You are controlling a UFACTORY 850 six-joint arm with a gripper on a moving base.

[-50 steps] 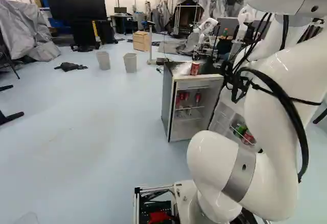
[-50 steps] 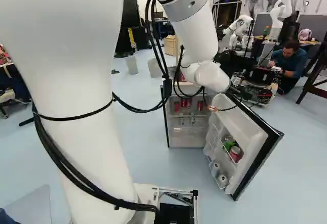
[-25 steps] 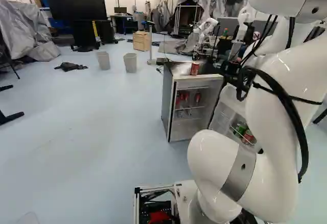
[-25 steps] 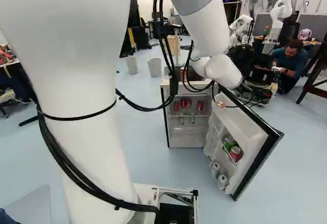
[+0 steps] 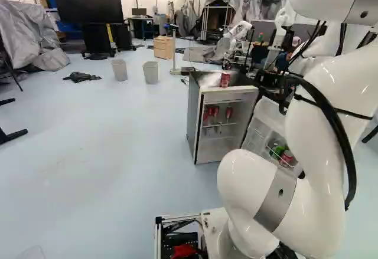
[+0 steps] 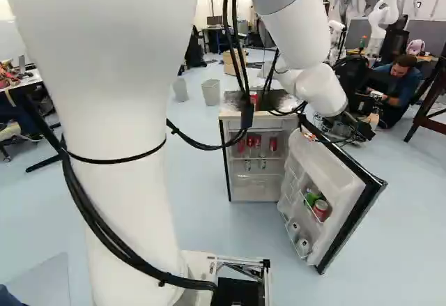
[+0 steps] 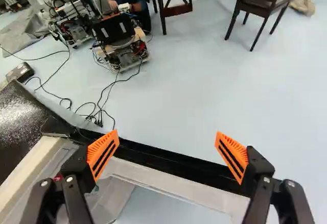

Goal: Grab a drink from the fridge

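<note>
Pale blue floor [image 6: 397, 250] spreads under the fridge. Near the open door [image 6: 354, 201], the gripper [image 6: 336, 136] stands with its 2 fingers spread wide. Racks on that door hold a red can [image 6: 320, 210]; farther back, red drinks [image 5: 228, 114] stand inside the fridge [image 5: 192, 117], another can [image 5: 225, 79] on top. Beyond are 2 bins [image 5: 150, 73].

Where I stand: room bright, light diffuse. Speckled glare on black fridge top [image 7: 18, 117], outside one jaw. Floor [image 7: 179, 81] ahead of both jaws pale, shadows faint.
</note>
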